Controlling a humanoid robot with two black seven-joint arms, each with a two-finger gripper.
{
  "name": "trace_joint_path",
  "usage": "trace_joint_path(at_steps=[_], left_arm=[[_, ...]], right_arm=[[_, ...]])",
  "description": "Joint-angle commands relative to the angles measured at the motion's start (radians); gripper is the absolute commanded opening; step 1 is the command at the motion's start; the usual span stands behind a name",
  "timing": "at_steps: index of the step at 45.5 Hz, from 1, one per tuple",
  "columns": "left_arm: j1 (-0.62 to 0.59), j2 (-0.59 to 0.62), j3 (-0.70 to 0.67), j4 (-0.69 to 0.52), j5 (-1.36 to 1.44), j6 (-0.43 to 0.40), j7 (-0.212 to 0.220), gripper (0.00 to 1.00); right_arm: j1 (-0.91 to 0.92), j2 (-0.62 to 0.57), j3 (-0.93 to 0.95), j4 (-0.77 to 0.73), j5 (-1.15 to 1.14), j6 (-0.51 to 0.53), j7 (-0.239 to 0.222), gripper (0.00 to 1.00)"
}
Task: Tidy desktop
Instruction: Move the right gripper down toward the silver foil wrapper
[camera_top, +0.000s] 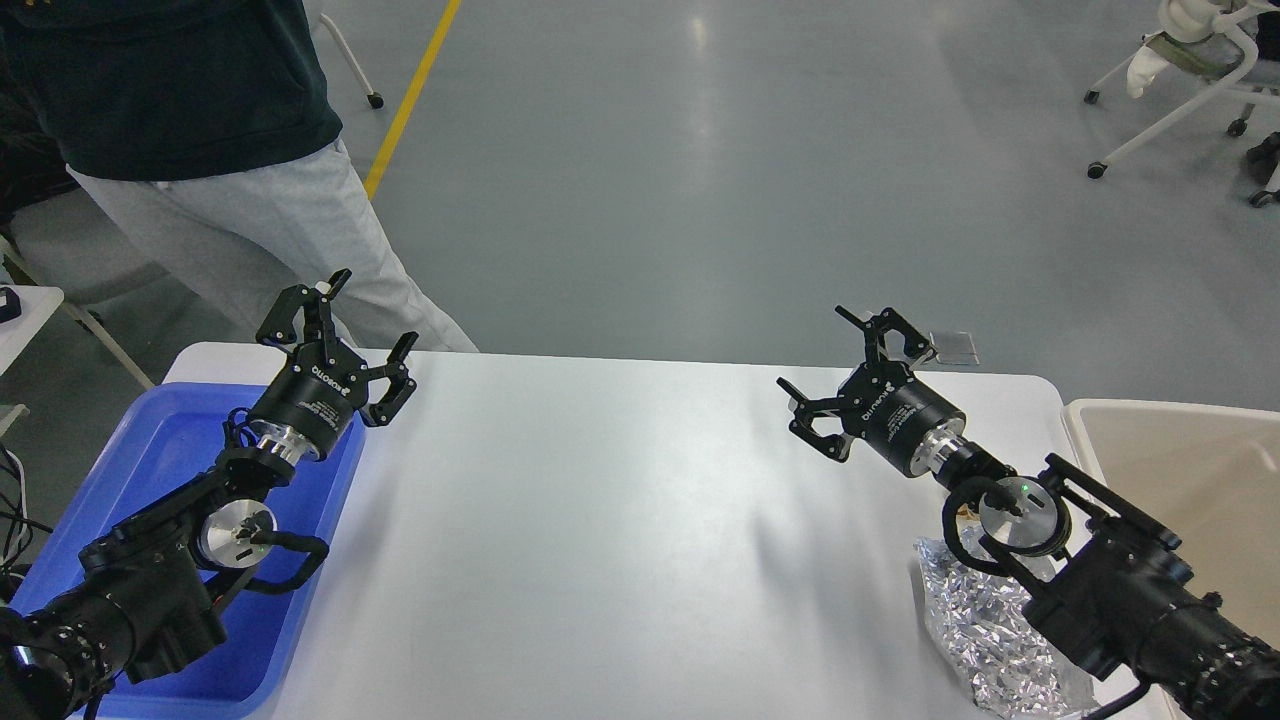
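Worktop (620, 520) first: the glossy white surface with rounded corners fills the middle and lower part of the frame, running from the blue tray (160, 440) at the lower left to the beige bin (1180, 460) at the right edge. Its broad central area shows only soft shadows and reflections.

A crumpled sheet of silver foil (985, 630) lies on the worktop at the lower right, close to the beige bin and partly hidden under the right arm.

The left gripper (345, 325) is at the left of the frame, raised above the far edge of the blue tray, and its arm rises from the lower left corner. Its jaws are spread wide and hold nothing.

The right gripper (855, 375) sits in the right half of the frame, above the worktop, with its arm entering from the lower right corner. Its jaws are also spread apart with nothing between them.

Beyond the worktop, at the upper left, a person (220, 140) in a dark top and light grey trousers stands on the grey floor (700, 180). A yellow line (412, 95) crosses that floor beside them. A wheeled chair (1190, 90) shows at the upper right.
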Motion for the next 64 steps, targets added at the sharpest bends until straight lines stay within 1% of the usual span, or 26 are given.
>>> trace_joint_path(at_steps=[1, 7, 10, 16, 23, 30, 34, 38, 41, 44, 48, 57, 60, 64], left_arm=[[0.0, 0.0, 0.0, 0.0, 0.0, 0.0, 0.0, 1.0], [0.0, 0.0, 0.0, 0.0, 0.0, 0.0, 0.0, 1.0], [0.0, 0.0, 0.0, 0.0, 0.0, 0.0, 0.0, 1.0], [0.0, 0.0, 0.0, 0.0, 0.0, 0.0, 0.0, 1.0], [0.0, 0.0, 0.0, 0.0, 0.0, 0.0, 0.0, 1.0], [0.0, 0.0, 0.0, 0.0, 0.0, 0.0, 0.0, 1.0], [0.0, 0.0, 0.0, 0.0, 0.002, 0.0, 0.002, 1.0], [0.0, 0.0, 0.0, 0.0, 0.002, 0.0, 0.002, 1.0], [0.0, 0.0, 0.0, 0.0, 0.002, 0.0, 0.0, 1.0], [0.0, 0.0, 0.0, 0.0, 0.002, 0.0, 0.0, 1.0], [0.0, 0.0, 0.0, 0.0, 0.002, 0.0, 0.0, 1.0], [0.0, 0.0, 0.0, 0.0, 0.002, 0.0, 0.002, 1.0], [0.0, 0.0, 0.0, 0.0, 0.002, 0.0, 0.002, 1.0], [0.0, 0.0, 0.0, 0.0, 0.002, 0.0, 0.0, 1.0]], right_arm=[[0.033, -0.037, -0.014, 0.003, -0.067, -0.001, -0.002, 1.0], [0.064, -0.077, -0.033, 0.051, -0.092, -0.014, -0.002, 1.0], [0.099, -0.105, -0.097, 0.065, -0.139, -0.03, -0.002, 1.0], [0.159, -0.151, -0.214, 0.072, -0.165, -0.07, -0.004, 1.0], [0.219, -0.212, -0.332, 0.074, -0.167, -0.07, -0.002, 1.0], [0.298, -0.28, -0.502, 0.074, -0.204, -0.07, -0.001, 1.0], [0.332, -0.338, -0.614, 0.074, -0.228, -0.063, 0.008, 1.0], [0.36, -0.384, -0.682, 0.075, -0.256, -0.05, 0.014, 1.0], [0.372, -0.419, -0.723, 0.092, -0.294, -0.047, 0.04, 1.0], [0.378, -0.468, -0.754, 0.129, -0.342, -0.047, 0.074, 1.0], [0.384, -0.531, -0.795, 0.195, -0.409, -0.049, 0.1, 1.0], [0.427, -0.677, -0.886, 0.361, -0.539, -0.054, 0.126, 1.0], [0.432, -0.724, -0.895, 0.425, -0.621, -0.055, 0.139, 1.0], [0.43, -0.778, -0.895, 0.509, -0.736, -0.064, 0.142, 1.0]])
